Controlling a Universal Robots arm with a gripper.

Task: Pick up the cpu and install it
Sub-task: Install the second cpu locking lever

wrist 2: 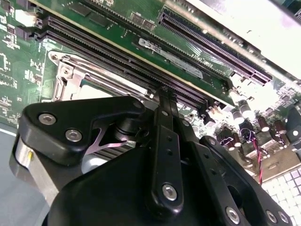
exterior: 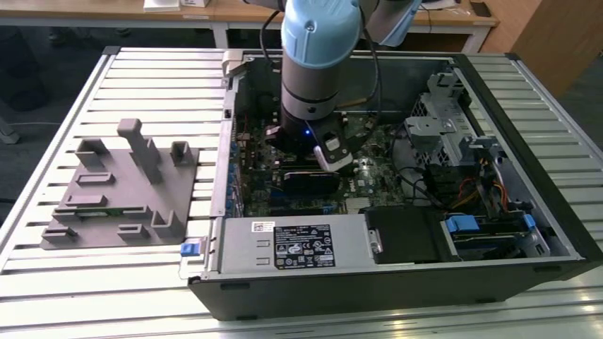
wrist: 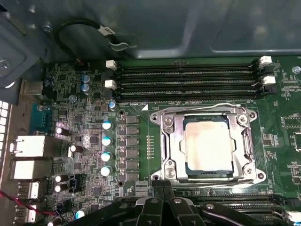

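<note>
The cpu (wrist: 208, 146), a pale silvery square chip, lies flat inside the socket frame (wrist: 170, 136) on the green motherboard (wrist: 141, 141). In the first wrist view my gripper (wrist: 164, 192) sits just beside the socket's edge, its two black fingers (wrist: 151, 203) pressed together with nothing between them. The second wrist view shows the gripper (wrist 2: 164, 94) from behind, its tip close over the socket frame (wrist 2: 66, 80). In the exterior view the gripper (exterior: 330, 161) reaches down into the open computer case (exterior: 396, 282), over the board's middle.
Black memory slots (wrist: 188, 80) run along one side of the socket, capacitors (wrist: 107, 141) on another. A drive cage (exterior: 452, 120) and cables fill the case's right in the exterior view. A grey tray (exterior: 123, 198) holding a green memory stick (exterior: 94, 210) lies at that view's left.
</note>
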